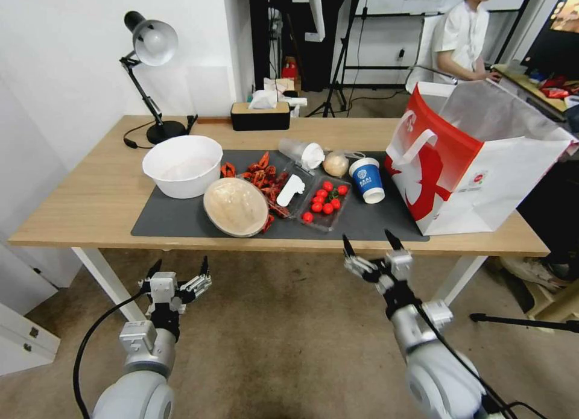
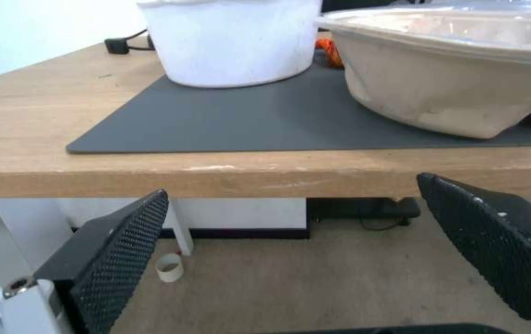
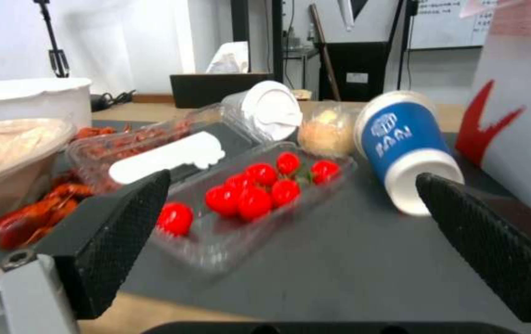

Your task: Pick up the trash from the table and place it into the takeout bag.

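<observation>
The trash lies on a dark mat (image 1: 181, 223). A round tan bowl (image 1: 235, 206) (image 2: 451, 93) sits at the front. Behind it, a clear plastic cup with a white lid (image 1: 301, 152) (image 3: 262, 111) lies on its side. A beige ball in clear wrap (image 1: 335, 164) (image 3: 324, 132) and a blue-and-white paper cup (image 1: 368, 179) (image 3: 404, 139) are beside it. The red-and-white takeout bag (image 1: 476, 160) (image 3: 519, 116) stands open at the right. My left gripper (image 1: 179, 268) (image 2: 293, 199) and right gripper (image 1: 369, 243) (image 3: 293, 181) are open and empty, in front of the table's front edge.
A big white bowl (image 1: 182, 164) (image 2: 235, 41) stands left of the tan bowl. Red crayfish (image 1: 259, 175) and a clear tray of cherry tomatoes (image 1: 325, 202) (image 3: 259, 195) lie mid-mat. A desk lamp (image 1: 151, 45) and a black tissue box (image 1: 260, 114) stand at the back.
</observation>
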You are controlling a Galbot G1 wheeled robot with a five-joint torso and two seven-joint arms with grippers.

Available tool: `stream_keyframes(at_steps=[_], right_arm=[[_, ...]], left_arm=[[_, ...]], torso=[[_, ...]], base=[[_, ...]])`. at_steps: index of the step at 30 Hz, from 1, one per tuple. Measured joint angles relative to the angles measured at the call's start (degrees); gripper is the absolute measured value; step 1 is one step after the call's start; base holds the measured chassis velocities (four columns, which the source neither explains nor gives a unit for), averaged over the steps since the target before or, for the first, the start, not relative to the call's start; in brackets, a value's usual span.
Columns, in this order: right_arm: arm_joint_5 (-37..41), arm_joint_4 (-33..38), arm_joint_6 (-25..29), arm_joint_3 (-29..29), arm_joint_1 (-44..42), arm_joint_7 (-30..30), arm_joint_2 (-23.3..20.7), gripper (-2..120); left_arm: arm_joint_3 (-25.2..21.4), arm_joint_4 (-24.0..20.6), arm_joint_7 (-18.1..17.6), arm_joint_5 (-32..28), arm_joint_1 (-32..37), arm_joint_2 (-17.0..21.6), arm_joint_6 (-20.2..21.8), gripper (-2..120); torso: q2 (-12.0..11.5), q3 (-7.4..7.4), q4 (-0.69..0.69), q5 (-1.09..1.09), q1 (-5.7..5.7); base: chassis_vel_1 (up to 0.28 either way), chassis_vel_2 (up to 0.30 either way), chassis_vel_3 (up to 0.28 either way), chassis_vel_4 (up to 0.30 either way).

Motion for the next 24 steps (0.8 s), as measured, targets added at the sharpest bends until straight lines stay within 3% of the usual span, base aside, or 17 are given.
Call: stream_keyframes(at_steps=[12,15,24], right_arm=[[5.85,-2.59,-11.28,-3.92,11.67,8.94,-1.42,100],[9.41,-3.53,-15.28,-4.88,14.91,13.44,-2.16,100],[12.02,-9.21,-16.71,-6.69,20.94,17.31,-2.64,100]], left_arm=[[-0.09,0.06,-0.08,0.88,-0.07,-0.95,0.28,100],[0.08,0.23,-0.1,1.22,-0.04,-1.34,0.34,100],[0.1,0.25,-0.11,1.65,-0.03,-1.96,0.66,100]], torso=[[0.0,0.0,-0.01,0.0,0.0],[0.0,0.0,-0.01,0.0,0.0],[0.0,0.0,-0.01,0.0,0.0]], base=[[0.0,0.0,0.0,0.0],[0.0,0.0,0.0,0.0],[0.0,0.0,0.0,0.0]])
